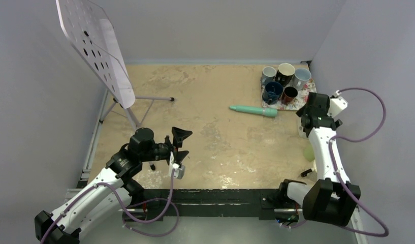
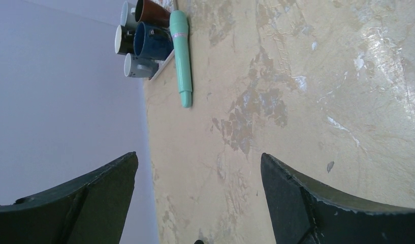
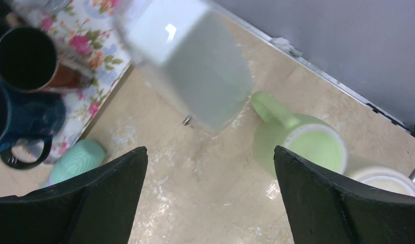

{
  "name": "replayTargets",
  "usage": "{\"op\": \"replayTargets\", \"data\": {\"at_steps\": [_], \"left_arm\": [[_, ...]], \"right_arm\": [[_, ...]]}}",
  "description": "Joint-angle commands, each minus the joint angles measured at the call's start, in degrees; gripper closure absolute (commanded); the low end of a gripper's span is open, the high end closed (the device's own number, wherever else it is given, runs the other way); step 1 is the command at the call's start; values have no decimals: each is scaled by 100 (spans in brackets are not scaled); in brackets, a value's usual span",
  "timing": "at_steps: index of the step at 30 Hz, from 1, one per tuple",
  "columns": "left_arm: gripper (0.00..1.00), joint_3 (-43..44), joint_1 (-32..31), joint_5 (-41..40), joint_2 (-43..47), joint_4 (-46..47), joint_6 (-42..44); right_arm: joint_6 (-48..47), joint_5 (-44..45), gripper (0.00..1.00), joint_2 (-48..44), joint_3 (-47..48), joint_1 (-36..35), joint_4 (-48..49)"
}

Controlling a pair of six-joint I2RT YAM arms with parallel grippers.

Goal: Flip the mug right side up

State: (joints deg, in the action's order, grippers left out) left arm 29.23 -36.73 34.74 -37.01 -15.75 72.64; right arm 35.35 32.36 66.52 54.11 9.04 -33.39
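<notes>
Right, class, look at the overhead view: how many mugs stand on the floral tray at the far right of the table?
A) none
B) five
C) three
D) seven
B: the floral tray carries five mugs, three along the back, with a dark blue mug and a brown mug in front.

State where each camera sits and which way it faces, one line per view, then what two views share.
Top external: above and behind the bases, looking down on the table; both arms show.
Left wrist: on the left arm, rolled sideways, looking across the table to the mug tray; open left hand frames it.
Right wrist: looking down at the green mug; open right hand frames it.
Shared: both wrist views catch the teal tube.
</notes>
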Motion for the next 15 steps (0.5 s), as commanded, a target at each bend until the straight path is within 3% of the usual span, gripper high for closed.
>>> {"op": "replayTargets", "data": {"at_steps": [1, 7, 11, 15], "left_arm": [[6, 205, 0, 303, 71, -64, -49], [6, 250, 0, 301, 99, -130, -91], [6, 250, 7, 309, 100, -130, -122], [6, 254, 4, 293, 110, -105, -115]], "right_arm": [[378, -113, 1, -535, -437, 867, 395], [402, -223, 1, -767, -880, 1776, 716], [242, -789, 2, -567, -1165, 2355, 1166], [91, -1205, 8, -164, -1161, 2427, 1284]]}}
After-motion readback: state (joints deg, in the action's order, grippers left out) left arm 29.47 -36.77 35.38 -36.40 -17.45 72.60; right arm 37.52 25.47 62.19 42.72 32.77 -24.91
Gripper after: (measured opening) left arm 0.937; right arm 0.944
